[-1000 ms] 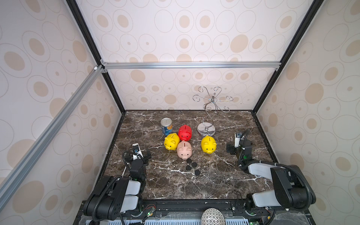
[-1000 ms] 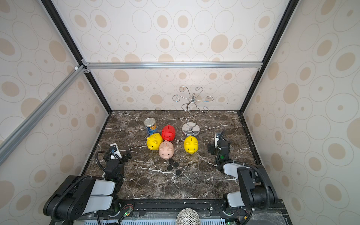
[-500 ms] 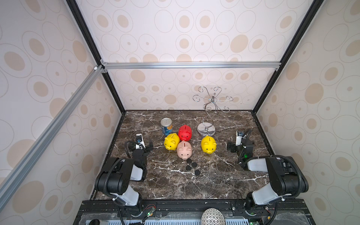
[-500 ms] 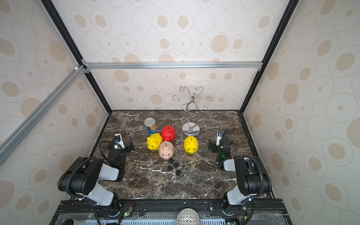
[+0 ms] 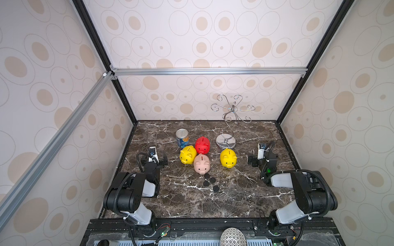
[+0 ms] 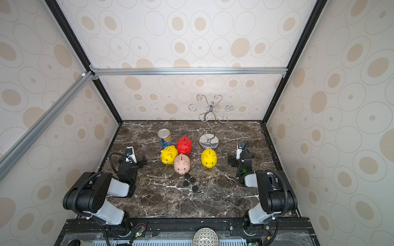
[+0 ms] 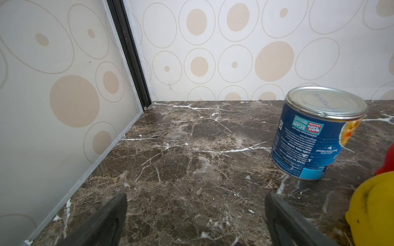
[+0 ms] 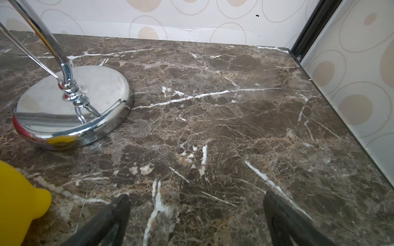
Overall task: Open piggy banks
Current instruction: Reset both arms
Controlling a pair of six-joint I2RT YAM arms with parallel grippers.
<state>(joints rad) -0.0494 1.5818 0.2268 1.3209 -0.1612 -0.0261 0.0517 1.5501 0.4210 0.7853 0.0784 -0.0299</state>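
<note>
The piggy banks (image 5: 201, 163) are stood lengthwise front-to-back, snouts roughly toward the tabletop's (image 5: 234, 198) near edge, between the left gripper (image 5: 155, 159) and right gripper (image 5: 261, 158), both spread apart

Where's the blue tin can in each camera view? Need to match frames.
Top view: tin can left of centre, toward the back wall, just behind the left yellow piggy bank.
Top view: tin can in the same spot, behind the left yellow piggy bank.
Left wrist: tin can upright, beyond the left yellow piggy bank.
Right wrist: not in it.
Shared landmark: left yellow piggy bank.
</note>
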